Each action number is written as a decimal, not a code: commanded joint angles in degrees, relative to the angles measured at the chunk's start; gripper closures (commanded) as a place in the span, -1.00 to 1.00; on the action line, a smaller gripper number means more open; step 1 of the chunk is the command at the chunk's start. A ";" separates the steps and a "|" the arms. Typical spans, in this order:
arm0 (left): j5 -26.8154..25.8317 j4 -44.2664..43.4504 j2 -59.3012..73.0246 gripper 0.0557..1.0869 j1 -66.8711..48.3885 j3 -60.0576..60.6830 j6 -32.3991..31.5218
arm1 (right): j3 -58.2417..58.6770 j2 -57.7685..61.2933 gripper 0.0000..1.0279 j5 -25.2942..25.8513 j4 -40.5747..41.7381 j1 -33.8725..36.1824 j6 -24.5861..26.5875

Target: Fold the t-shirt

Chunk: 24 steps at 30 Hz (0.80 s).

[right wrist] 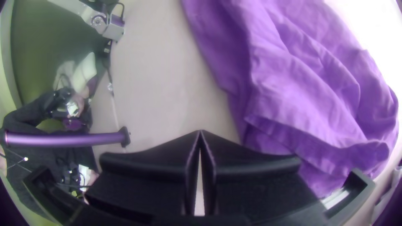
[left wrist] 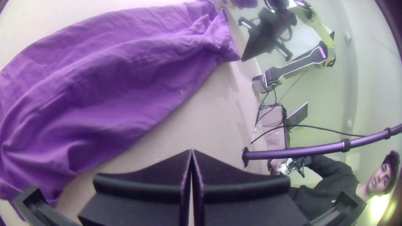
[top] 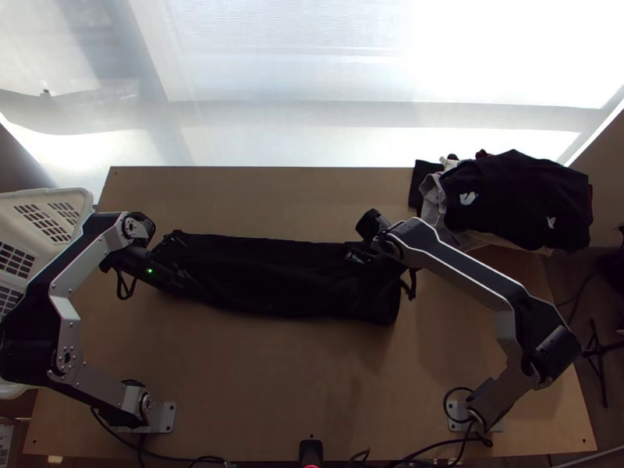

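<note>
The black t-shirt (top: 288, 281) lies across the middle of the table in a long, narrow, wrinkled strip, with layers over one another. My left gripper (top: 189, 285) is at the strip's left end, and my right gripper (top: 355, 256) is over its right part. Seen from the left wrist, the left gripper (left wrist: 191, 151) is shut, its tips together, with the t-shirt (left wrist: 104, 92) beside it. The right gripper (right wrist: 200, 131) is also shut in its wrist view, and the creased t-shirt (right wrist: 301, 92) passes beside and partly behind one finger.
A pile of clothes (top: 507, 199) sits at the table's back right corner. The white basket (top: 47, 214) stands off the left edge. Bare wood (top: 257, 374) shows between the t-shirt and the near edge, where cables (top: 421, 450) run. A strip of tabletop (top: 273, 199) lies behind the t-shirt.
</note>
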State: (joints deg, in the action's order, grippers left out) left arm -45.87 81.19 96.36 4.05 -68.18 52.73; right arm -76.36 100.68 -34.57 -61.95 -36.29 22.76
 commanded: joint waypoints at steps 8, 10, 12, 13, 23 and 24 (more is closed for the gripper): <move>16.95 -13.86 -11.37 -0.91 1.92 7.98 1.76 | -3.45 4.35 0.95 -0.85 2.28 -0.36 0.44; 22.58 -19.93 -14.71 -0.91 1.66 12.11 3.61 | -3.36 5.05 0.95 -1.64 2.89 -0.18 0.70; 29.17 -27.13 -17.78 -0.91 0.69 16.50 4.75 | -3.54 6.19 0.95 -2.70 3.42 0.08 0.79; 30.22 -29.68 -18.57 -0.91 0.52 17.91 5.37 | -3.62 6.81 0.95 -2.96 3.68 0.08 0.79; 40.42 -53.85 -29.74 -0.90 -5.02 28.98 8.44 | -3.89 8.04 0.95 -4.11 4.39 2.54 1.67; 40.33 -53.85 -31.49 -0.91 -6.08 29.95 7.83 | -3.80 8.12 0.95 -4.28 4.39 2.81 1.85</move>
State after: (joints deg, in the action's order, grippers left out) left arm -10.11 38.30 73.14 1.87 -44.93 60.71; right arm -80.29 107.90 -38.00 -57.87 -35.11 24.01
